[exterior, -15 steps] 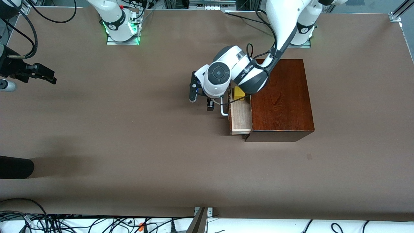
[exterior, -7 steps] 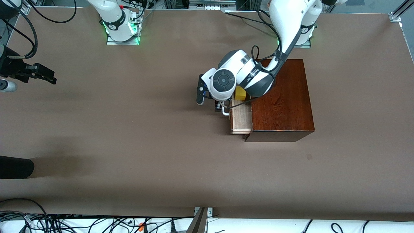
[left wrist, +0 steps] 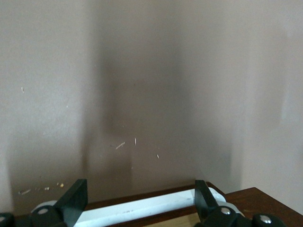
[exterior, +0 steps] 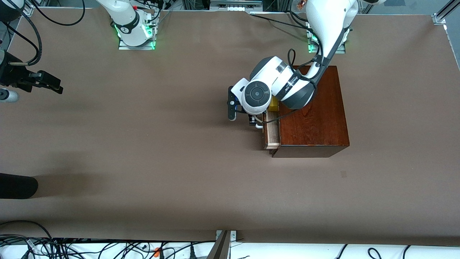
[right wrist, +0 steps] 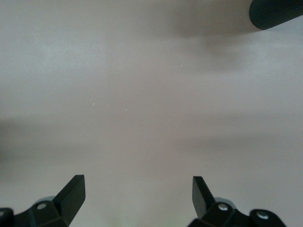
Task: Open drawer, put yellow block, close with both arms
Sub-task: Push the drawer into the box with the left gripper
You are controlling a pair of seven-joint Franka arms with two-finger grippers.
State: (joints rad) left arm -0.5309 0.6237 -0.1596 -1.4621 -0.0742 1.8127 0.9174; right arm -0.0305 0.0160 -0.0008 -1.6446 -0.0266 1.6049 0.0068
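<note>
While the right gripper (exterior: pixel 54 86) is waiting over the bare desk (exterior: pixel 143 162) at the right arm's end, its jaws are standing wide apart with nothing between them, as the right wrist view is showing.

The drawer (exterior: pixel 272 133) is showing as a pale unfinished-wood tray with a dark reddish-brown front, protruding only a narrow strip from the glossy dark mahogany box (exterior: pixel 312 111), on the side facing the right arm's end of the desk. The yellow block (exterior: pixel 274 105) is sitting inside the drawer at the end farther from the front camera; only a small bright yellow sliver is remaining visible, the rest being covered by the left arm (exterior: pixel 287 86).

The left gripper (exterior: pixel 253 120) is positioned at the white handle (left wrist: pixel 137 208). The left wrist view is showing what the front view is not: the white bar is lying between the widely spread fingertips (left wrist: pixel 75 198), with the dark drawer front directly under it. Contact between the jaws and the bar cannot be determined. In the front view, the wrist is hiding most of the handle and the gripper body.
</note>
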